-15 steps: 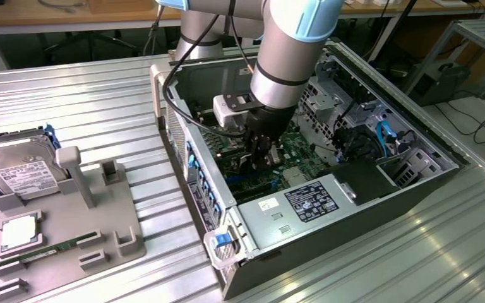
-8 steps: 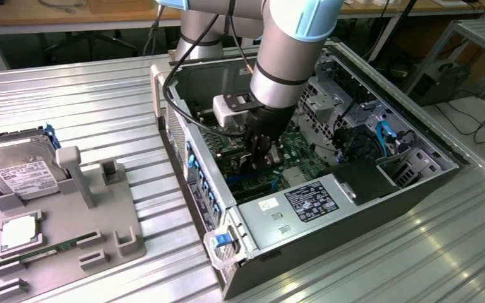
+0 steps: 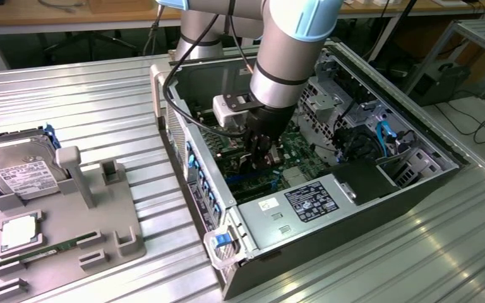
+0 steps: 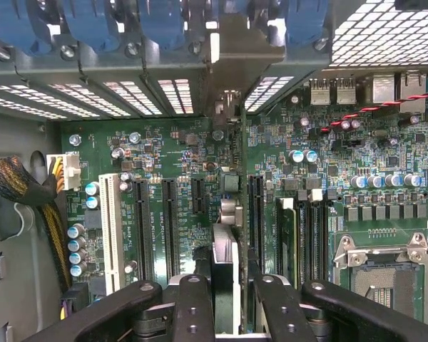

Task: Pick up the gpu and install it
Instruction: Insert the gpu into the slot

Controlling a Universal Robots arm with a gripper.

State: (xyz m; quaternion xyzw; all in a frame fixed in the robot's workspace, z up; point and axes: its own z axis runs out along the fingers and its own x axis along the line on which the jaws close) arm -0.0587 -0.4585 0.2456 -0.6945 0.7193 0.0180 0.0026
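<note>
Black fingers (image 4: 192, 306) of the gripper (image 4: 225, 313) are sitting closest to the wrist camera, partly closed on the gpu (image 4: 225, 278). Between them the card is showing edge-on, thin and dark with a silver end. It is standing upright over the green board (image 4: 178, 178), between two long black slots (image 4: 170, 228).

Around the card, a white slot (image 4: 110, 231) is standing farther off to one side, and small round silver cans are sitting near it. A bundle of black and yellow wires (image 4: 28, 192) is lying by the case wall. A square chip socket (image 4: 385, 274) is sitting on the other side of the card. Blue clips (image 4: 93, 25) are lining the case edge past the board.

In the exterior view, the arm (image 3: 289, 57) is reaching down into the open computer case (image 3: 310, 189), and the gripper (image 3: 261, 154) is low inside, close to the board. A black cable is looping from the arm and hanging beside the case wall. A silver-grey box with a black label (image 3: 310, 202) is sitting in the near end of the case.

On the exterior view's left, a grey tray (image 3: 65, 221) is holding a hard drive (image 3: 19, 170), a square chip (image 3: 21, 232) and a thin green stick (image 3: 53, 247).

Everything is resting on a ribbed metal table (image 3: 377, 265). Wooden desks and loose cables are showing behind it.
</note>
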